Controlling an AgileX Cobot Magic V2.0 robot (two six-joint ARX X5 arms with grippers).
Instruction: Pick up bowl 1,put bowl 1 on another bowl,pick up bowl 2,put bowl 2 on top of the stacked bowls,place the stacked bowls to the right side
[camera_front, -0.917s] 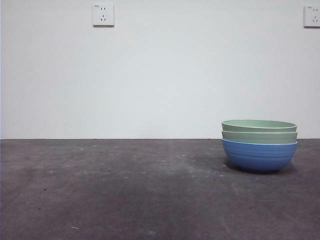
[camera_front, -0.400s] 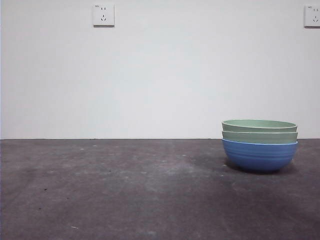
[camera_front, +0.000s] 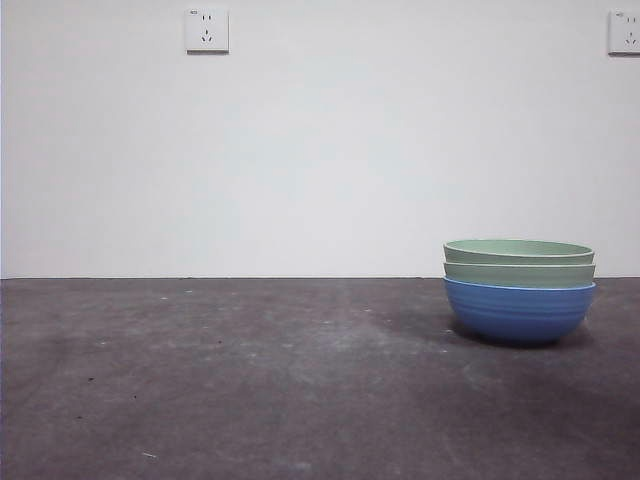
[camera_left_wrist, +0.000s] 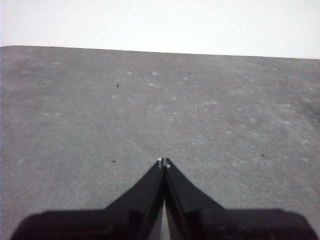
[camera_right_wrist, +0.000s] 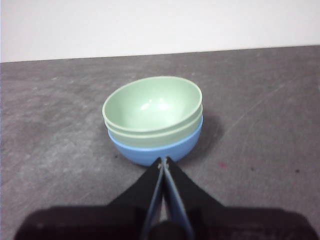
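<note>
Stack: the stacked bowls (camera_front: 519, 292) stand complete on the bench's (camera_front: 250, 400) right side.
Left end effector (camera_left_wrist: 164, 162): clenched, empty.
Right end effector (camera_right_wrist: 163, 161): clenched, empty, near the stack.
Left to do: nothing apparent.

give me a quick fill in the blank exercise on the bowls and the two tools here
1. The bottom bowl of the stacked bowls is coloured ____.
2. The number of green bowls nested in it is ____.
3. The left tool has its jaws ____.
4. The tool facing the stack is the ____ tool.

Missing words: blue; two; shut; right

White wall (camera_front: 320, 150), two sockets (camera_front: 206, 30), grey tabletop (camera_front: 250, 390)
</note>
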